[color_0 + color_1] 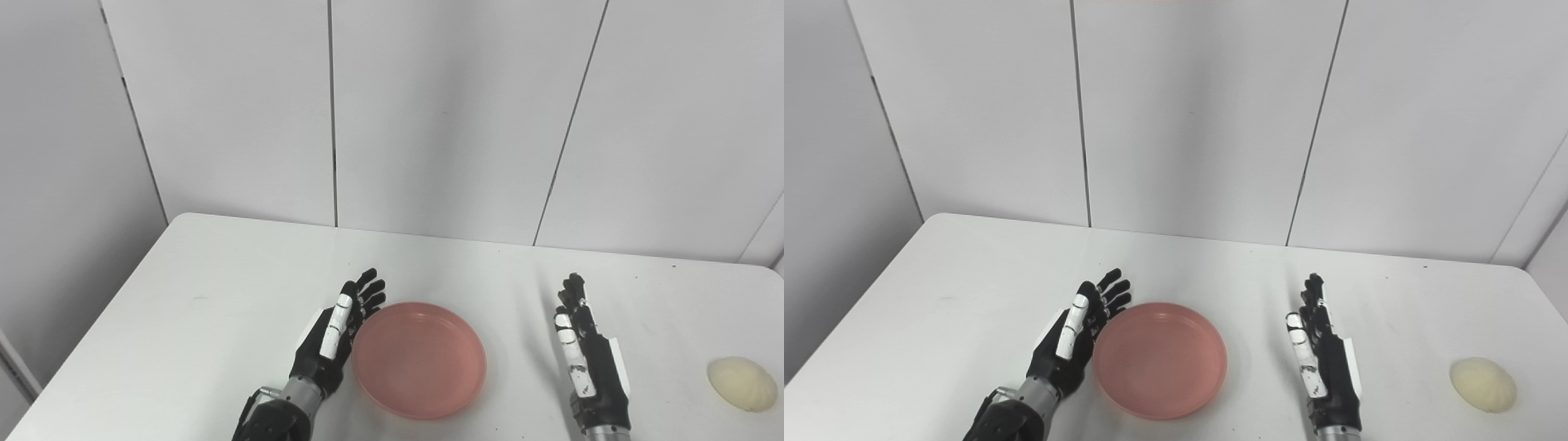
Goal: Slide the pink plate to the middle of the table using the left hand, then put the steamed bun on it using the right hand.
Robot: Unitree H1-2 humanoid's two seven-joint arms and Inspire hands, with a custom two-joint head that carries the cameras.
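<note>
Left eye view
Pink plate (419, 360): sits on the white tabletop (214, 294), empty, near the front edge and about midway across.
Left hand (334, 340): flat against the plate's left rim, fingers straight and slightly spread, holding nothing.
Right hand (588, 355): to the right of the plate and clear of it, fingers straight and close together, palm edge-on, empty.
Steamed bun (742, 383): far to the right of the plate, beyond the right hand, alone on the tabletop.

Right eye view
Plate handling: looks like thin, stiff plastic with a low raised rim; probably light and slides easily on the smooth surface, so a sideways push at the rim suits it better than a pinch.
Bun handling: pale, domed and faintly ribbed (1483, 384); likely soft and easily dented. Best taken from above with fingers and thumb cupping opposite sides, squeezing gently.
Hands: left hand (1072, 343) touches the plate's left rim; right hand (1326, 358) stands between plate and bun.
Writing: no brands, labels or lettering can be read in either view.
</note>
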